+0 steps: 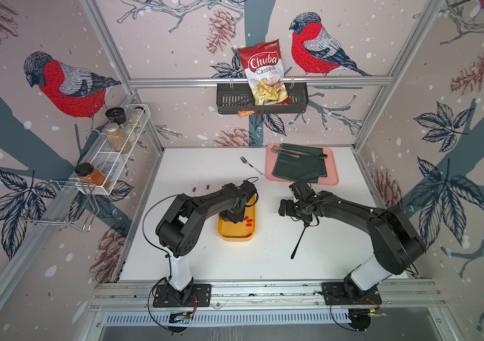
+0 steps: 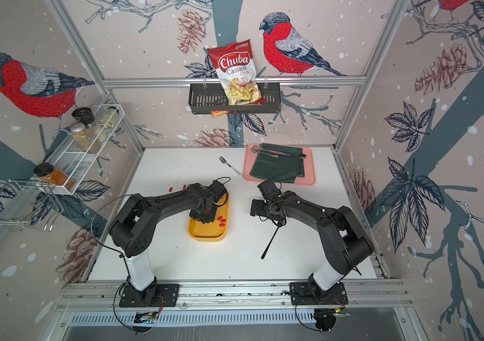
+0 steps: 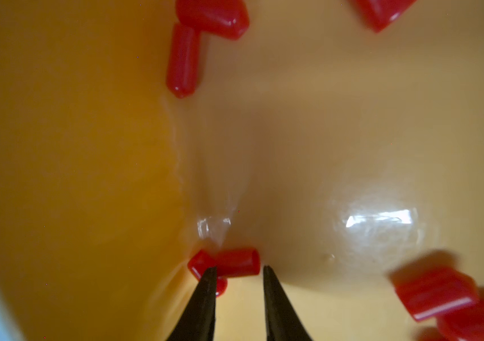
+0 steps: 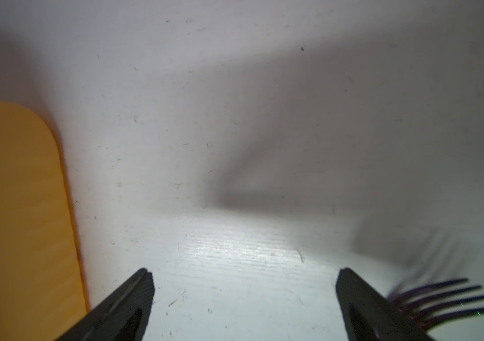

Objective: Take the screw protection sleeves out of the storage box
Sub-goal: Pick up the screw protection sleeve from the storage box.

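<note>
The storage box (image 1: pixel 236 233) is a shallow yellow tray at mid-table; it shows in both top views. Several red screw protection sleeves (image 1: pixel 248 220) lie inside it, and two more sleeves (image 1: pixel 194 189) rest on the white table to its left. My left gripper (image 1: pixel 232 218) reaches down into the box. In the left wrist view its tips (image 3: pixel 240 267) stand a narrow gap apart, astride one sleeve (image 3: pixel 236 261) that lies on the box floor across another. My right gripper (image 4: pixel 242 274) hovers wide open over bare table, to the right of the box (image 4: pixel 13 206).
A black fork (image 1: pixel 298 242) lies under the right gripper, its tines (image 4: pixel 453 301) beside one finger. A silver fork (image 1: pixel 251 166) and a pink tray (image 1: pixel 333 174) with green cloth and spoons sit at the back. Wall racks hold spice jars and a chips bag.
</note>
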You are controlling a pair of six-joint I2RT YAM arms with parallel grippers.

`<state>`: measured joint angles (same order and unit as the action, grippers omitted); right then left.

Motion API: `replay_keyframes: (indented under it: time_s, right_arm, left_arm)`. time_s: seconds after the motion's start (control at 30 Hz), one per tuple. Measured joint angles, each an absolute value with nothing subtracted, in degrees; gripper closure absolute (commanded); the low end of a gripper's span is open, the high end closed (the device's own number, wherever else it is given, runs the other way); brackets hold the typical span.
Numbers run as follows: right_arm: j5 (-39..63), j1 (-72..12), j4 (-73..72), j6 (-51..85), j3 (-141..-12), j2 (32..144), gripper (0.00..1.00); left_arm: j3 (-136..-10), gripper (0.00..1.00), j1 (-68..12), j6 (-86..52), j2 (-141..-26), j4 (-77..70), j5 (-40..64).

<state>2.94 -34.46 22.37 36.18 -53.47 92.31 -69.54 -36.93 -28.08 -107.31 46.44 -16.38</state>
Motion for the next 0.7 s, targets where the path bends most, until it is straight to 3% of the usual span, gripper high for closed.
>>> replay_keyframes:
  time_s: [0.43, 0.7]
  right_arm:
    - [2.9, -34.7, 22.3, 36.2, -53.8, 93.4, 0.00]
    - [2.9, -35.1, 21.7, 36.4, -53.6, 93.6, 0.00]
  left_arm:
    - [-72.0, 0.91, -37.0, -27.0, -109.3, 45.7, -19.2]
    - [-73.6, 0.98, -37.0, -27.0, -109.7, 45.7, -18.5]
